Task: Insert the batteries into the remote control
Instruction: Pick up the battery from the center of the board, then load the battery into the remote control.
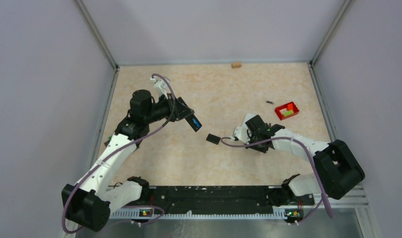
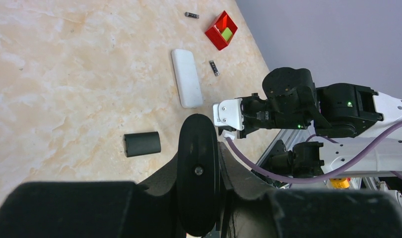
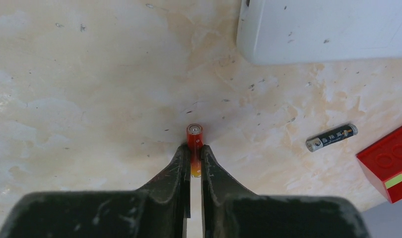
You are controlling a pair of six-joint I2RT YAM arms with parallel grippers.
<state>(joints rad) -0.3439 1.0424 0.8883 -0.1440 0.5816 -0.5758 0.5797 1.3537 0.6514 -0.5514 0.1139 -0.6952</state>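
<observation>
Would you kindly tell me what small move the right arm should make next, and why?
Probably lift the red battery a little, toward the black remote held in the left gripper: the jaws of the right gripper are closed on the battery, which sits low by the table.

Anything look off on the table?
Nothing spilled or damaged. A tan block sits alone at the far edge of the table, apart from the work. One dark battery lies loose beside the white remote, a second battery near the red tray.
</observation>
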